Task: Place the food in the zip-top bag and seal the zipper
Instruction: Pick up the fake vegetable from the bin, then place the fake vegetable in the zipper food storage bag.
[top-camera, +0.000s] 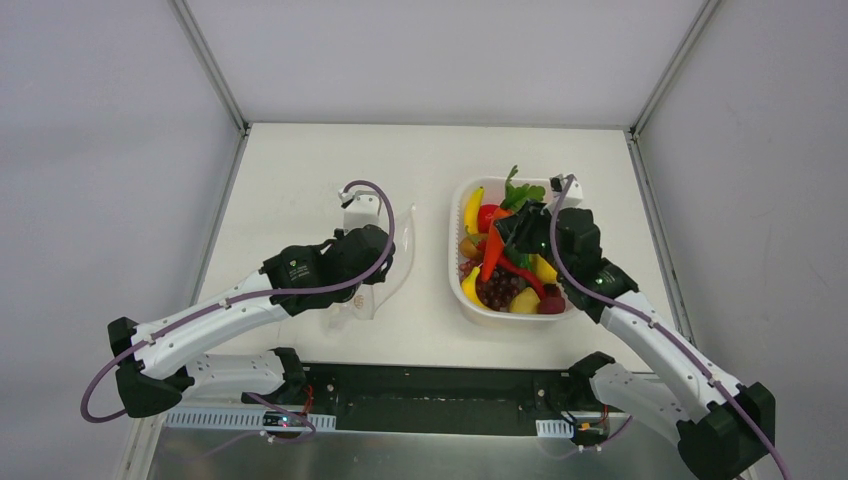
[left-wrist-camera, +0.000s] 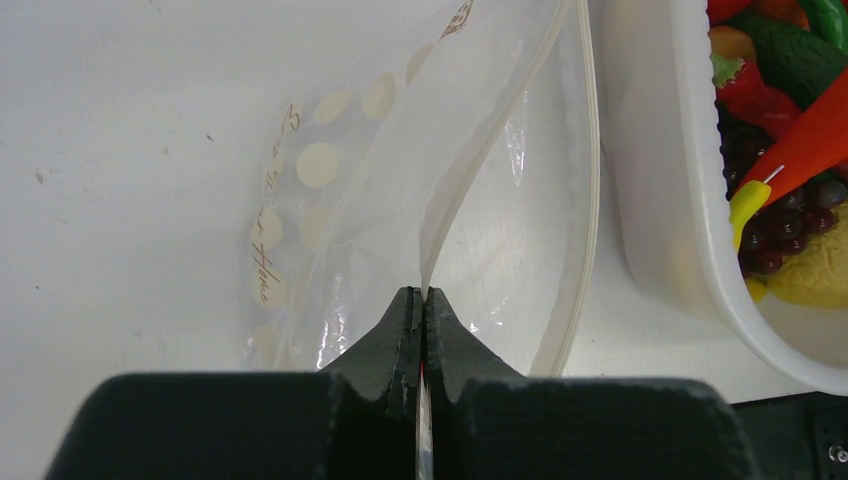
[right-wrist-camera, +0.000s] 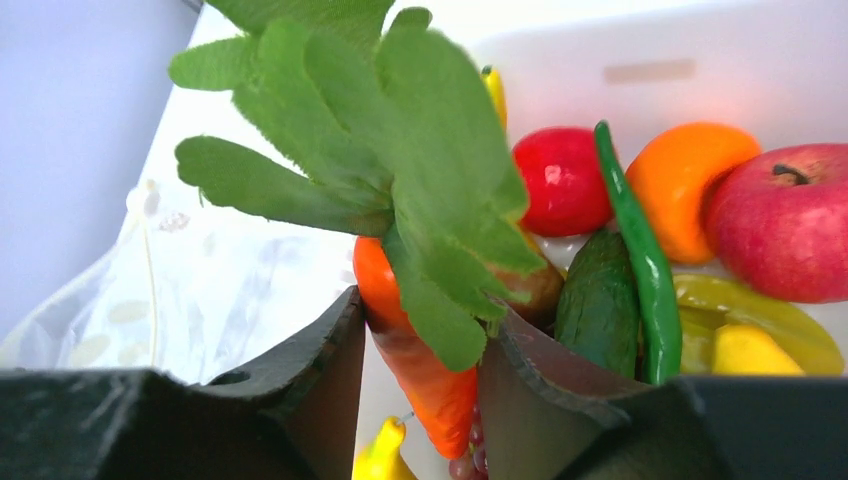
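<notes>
Zip-top bag (left-wrist-camera: 400, 180): clear w/ white dots, zipper (left-wrist-camera: 592, 180) apart. One lip pinched btwn left gripper (left-wrist-camera: 420, 300) jaws, other lip just right of them. Carrot (right-wrist-camera: 425, 380): orange, tilted, clamped btwn right gripper (right-wrist-camera: 425, 310) jaws, green leaves past tips. Other food (right-wrist-camera: 690, 180) right of them.

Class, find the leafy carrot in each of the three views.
Top external: carrot right of centre, over the white basket.
Left wrist: carrot tip at the right edge.
Right wrist: carrot centre, in the right claw.
Shared landmark: the white basket.
</notes>
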